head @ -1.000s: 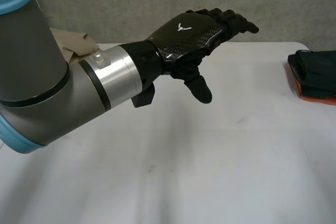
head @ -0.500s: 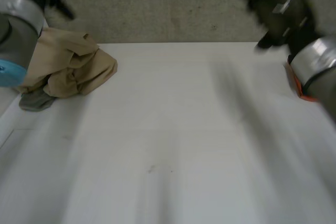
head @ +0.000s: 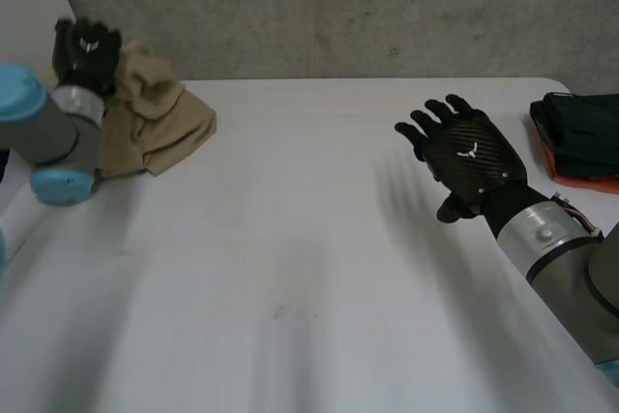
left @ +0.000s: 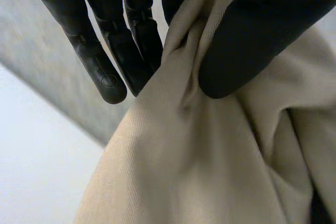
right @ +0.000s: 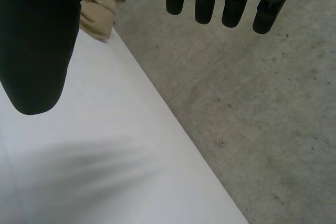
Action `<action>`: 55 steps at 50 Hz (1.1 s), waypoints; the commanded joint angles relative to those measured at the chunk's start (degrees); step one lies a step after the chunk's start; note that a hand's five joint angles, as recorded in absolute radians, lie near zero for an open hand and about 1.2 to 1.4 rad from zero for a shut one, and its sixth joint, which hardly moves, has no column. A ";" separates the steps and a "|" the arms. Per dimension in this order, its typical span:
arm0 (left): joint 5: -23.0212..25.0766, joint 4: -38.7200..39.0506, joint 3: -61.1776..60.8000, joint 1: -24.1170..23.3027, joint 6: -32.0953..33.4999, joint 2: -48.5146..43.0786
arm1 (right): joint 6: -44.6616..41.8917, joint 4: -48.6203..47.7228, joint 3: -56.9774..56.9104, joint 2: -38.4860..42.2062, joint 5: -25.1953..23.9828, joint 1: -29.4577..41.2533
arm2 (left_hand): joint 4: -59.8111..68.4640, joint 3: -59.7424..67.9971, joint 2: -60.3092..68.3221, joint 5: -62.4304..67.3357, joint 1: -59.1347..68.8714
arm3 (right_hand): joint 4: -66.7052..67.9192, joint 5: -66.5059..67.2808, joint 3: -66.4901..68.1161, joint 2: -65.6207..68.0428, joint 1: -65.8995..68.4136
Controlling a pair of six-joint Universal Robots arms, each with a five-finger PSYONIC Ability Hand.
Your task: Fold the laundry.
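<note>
One broad white table [head: 309,239] spreads beneath both arms, and a rough grey concrete wall [head: 338,7] stands behind its far edge. Next in size, the right arm [head: 561,258] comes in from the near right corner, and the left arm [head: 48,137] lies along the far left side. At the table's far left corner sits a crumpled tan cotton garment [head: 160,123], heaped loosely against the wall. A folded stack of dark cloth [head: 580,132] with an orange layer beneath lies at the table's right edge, well apart from the tan heap.

The right hand [head: 467,160] hovers palm down above the table's right half, near the dark stack, with its fingers [right: 205,3] straight and spread wide, grasping nothing. The left hand [head: 89,53] is at the top of the tan garment; its wrist view shows a fold of the cloth [left: 210,156] pinched between its thumb [left: 247,45] and its fingers [left: 131,51].
</note>
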 commanded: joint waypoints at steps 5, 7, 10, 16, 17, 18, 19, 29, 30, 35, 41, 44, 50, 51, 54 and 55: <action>1.32 -0.74 -25.53 -17.49 -18.07 29.25 | 0.67 0.40 -0.18 -2.83 4.34 -0.22 | 11.50 13.08 11.88 14.95 14.27 | -2.08 -2.80 -1.96 -2.23 -3.10; 2.37 -1.96 -30.62 -21.09 -19.39 31.63 | 0.58 0.40 -0.18 -3.00 6.10 -0.31 | 11.50 13.08 11.88 14.95 14.27 | -2.08 -2.80 -1.96 -2.23 -3.10; 3.43 -3.02 -35.73 -24.26 -19.48 32.26 | 0.58 0.57 -0.09 -3.00 7.68 -0.57 | 11.50 13.08 11.88 14.95 14.27 | -2.08 -2.80 -1.96 -2.23 -3.10; 3.43 -5.83 -41.29 -34.02 -18.00 23.04 | 0.58 1.45 0.09 -3.00 8.13 -1.63 | -30.21 -28.63 -29.83 -26.75 -27.43 | -2.08 -2.80 -1.96 -2.23 -3.10; 3.26 -6.80 -41.29 -35.34 -17.12 22.07 | 0.67 1.89 0.00 -3.00 8.13 -1.98 | -41.35 -39.77 -40.97 -37.90 -38.58 | -2.08 -2.80 -1.96 -2.23 -3.10; 2.65 -8.72 -41.20 -37.35 -14.33 20.49 | 0.67 2.15 -0.09 -3.00 8.13 -2.24 | -53.46 -51.88 -53.08 -50.00 -50.68 | -2.08 -2.80 -1.96 -2.23 -3.10; 2.47 -9.61 -40.85 -38.24 -12.65 20.30 | 0.67 2.24 -0.09 -3.00 8.13 -2.33 | -54.24 -52.66 -53.86 -50.79 -51.47 | -2.08 -2.80 -1.96 -2.23 -3.10; -4.99 -11.11 -41.72 -33.43 -6.39 34.96 | 0.67 6.02 -0.97 -3.00 8.13 -2.68 | -57.44 -55.87 -57.06 -53.99 -54.67 | -2.08 -2.80 -1.96 -2.23 -3.10; -5.62 -11.29 -42.25 -32.72 -6.65 36.02 | 0.76 6.72 -1.05 -3.00 8.13 -2.68 | -57.61 -56.03 -57.23 -54.16 -54.84 | -2.08 -2.80 -1.96 -2.23 -3.10; -8.08 -11.55 -47.96 -29.11 -10.86 40.95 | 0.76 13.74 -3.07 -3.00 8.21 -2.51 | -56.10 -54.52 -55.72 -52.65 -53.33 | -2.08 -2.80 -1.96 -2.23 -3.10; -7.73 -14.88 -56.56 -27.79 -19.20 43.59 | 1.20 29.65 -7.82 -2.74 8.39 -2.42 | -45.86 -44.28 -45.48 -42.40 -43.08 | -2.08 -2.80 -1.96 -2.23 -3.10; -7.56 -16.38 -59.03 -28.32 -21.06 43.42 | 2.42 32.83 -8.09 -1.69 7.78 -2.77 | -45.50 -43.92 -45.12 -42.05 -42.73 | -2.08 -2.80 -1.96 -2.23 -3.10; -7.55 -15.86 -61.50 -29.28 -22.65 38.95 | 3.48 29.67 -6.86 0.33 8.13 -1.98 | -46.34 -44.76 -45.96 -42.89 -43.57 | -2.08 -2.80 -1.96 -2.23 -3.10; -7.55 -15.60 -61.24 -29.37 -22.65 37.72 | 3.48 29.14 -6.51 0.34 8.13 -2.07 | -46.34 -44.76 -45.96 -42.89 -43.57 | -2.08 -2.80 -1.96 -2.23 -3.10; -7.73 -13.84 -60.10 -30.25 -22.39 33.85 | 3.57 28.44 -5.89 0.42 8.13 -2.07 | -45.84 -44.26 -45.46 -42.39 -43.07 | -2.08 -2.80 -1.96 -2.23 -3.10; -7.82 -13.32 -59.66 -30.69 -22.21 32.97 | 3.57 28.00 -5.54 0.60 8.13 -2.07 | -45.51 -43.93 -45.13 -42.05 -42.73 | -2.08 -2.80 -1.96 -2.23 -3.10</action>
